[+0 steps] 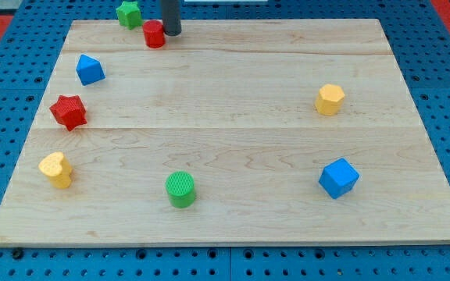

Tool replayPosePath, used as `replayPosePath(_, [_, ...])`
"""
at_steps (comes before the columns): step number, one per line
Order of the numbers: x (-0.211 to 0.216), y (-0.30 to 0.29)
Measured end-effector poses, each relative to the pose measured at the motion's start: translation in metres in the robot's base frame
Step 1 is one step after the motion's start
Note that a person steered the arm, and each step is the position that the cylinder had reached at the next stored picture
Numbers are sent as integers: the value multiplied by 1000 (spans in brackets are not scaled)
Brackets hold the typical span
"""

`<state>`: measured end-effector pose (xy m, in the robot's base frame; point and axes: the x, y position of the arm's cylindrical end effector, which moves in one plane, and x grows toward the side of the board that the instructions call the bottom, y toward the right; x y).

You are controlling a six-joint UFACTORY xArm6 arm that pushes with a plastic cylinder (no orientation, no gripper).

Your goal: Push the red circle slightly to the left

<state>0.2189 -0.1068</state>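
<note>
Resting at the bench's (233, 94) top-left edge, my tip (171, 33) touches the right side of the red circle (155, 34), a green star (129, 13) just left; no pincer is fitted.

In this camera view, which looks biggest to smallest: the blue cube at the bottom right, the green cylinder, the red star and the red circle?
1. Blue cube, largest.
2. Green cylinder and red star: look alike, so no ranking.
3. Red circle, smallest, though it sits farthest up the board, so distance may shrink it.
</note>
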Motion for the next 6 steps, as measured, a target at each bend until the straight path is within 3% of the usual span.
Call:
replayPosePath(2, [-6, -34])
replayPosePath(4, [-26, -16])
replayPosePath(6, [9, -15])
